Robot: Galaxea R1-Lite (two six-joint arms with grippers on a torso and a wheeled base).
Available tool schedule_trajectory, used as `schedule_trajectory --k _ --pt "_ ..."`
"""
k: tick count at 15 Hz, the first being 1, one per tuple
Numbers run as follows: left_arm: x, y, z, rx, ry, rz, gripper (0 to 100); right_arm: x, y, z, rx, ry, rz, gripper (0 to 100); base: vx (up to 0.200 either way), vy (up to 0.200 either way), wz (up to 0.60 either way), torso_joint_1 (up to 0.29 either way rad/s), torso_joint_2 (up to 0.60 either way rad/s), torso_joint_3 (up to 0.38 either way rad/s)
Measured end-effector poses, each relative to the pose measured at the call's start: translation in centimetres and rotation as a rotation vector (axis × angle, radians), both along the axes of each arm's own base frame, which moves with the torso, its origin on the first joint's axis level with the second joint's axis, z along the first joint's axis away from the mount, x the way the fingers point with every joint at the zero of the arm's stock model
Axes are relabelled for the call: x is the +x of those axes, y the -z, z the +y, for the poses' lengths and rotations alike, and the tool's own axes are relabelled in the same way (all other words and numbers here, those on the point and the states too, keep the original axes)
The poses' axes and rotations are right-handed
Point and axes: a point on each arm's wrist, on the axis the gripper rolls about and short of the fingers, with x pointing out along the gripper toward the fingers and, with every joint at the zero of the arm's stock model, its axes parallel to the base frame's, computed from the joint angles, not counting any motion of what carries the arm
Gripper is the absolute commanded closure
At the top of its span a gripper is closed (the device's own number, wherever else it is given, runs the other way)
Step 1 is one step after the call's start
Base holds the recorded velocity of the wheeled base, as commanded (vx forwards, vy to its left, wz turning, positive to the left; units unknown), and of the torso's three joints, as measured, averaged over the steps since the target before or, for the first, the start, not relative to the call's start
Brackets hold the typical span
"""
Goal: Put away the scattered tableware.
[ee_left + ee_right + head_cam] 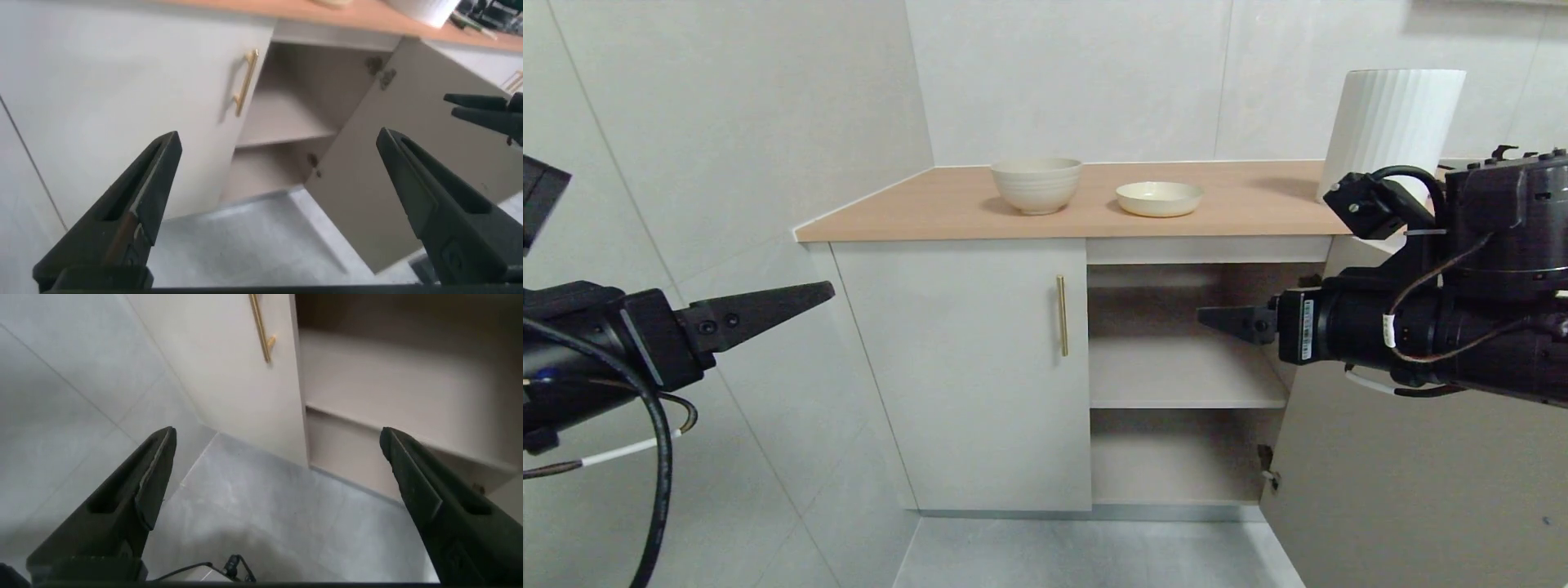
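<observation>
A deep cream bowl (1036, 184) and a shallow cream dish (1159, 198) stand side by side on the wooden countertop (915, 212). Below them the cabinet's right half is open, showing a bare middle shelf (1176, 376) and a bottom shelf (1168, 469). My left gripper (768, 306) hangs low at the left, well below and short of the bowl; in the left wrist view this gripper (278, 204) is open and holds nothing. My right gripper (1225, 320) hovers in front of the open compartment at shelf height, and it (278, 498) is open and holds nothing.
A tall white ribbed vase (1392, 131) stands on the counter's right end. The left cabinet door (964, 367) is closed, with a gold handle (1061, 315). The right door (1380, 482) is swung open toward me. Tiled walls run along the left and the back; grey floor (1086, 555) lies below.
</observation>
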Motion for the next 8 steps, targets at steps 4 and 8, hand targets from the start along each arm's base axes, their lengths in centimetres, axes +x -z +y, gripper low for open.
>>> schedule_trajectory --k 4,8 --pt "0.14 -0.07 0.28 -0.001 -0.016 -0.003 0 -0.13 0.02 0.07 -0.001 -0.005 0.002 0 0.200 0.000 0.00 0.005 0.00 0.002" --pt "0.44 0.08 0.58 -0.002 -0.031 0.005 0 -0.15 -0.01 0.07 0.003 -0.006 0.003 0 0.200 0.000 0.00 0.004 0.00 0.004"
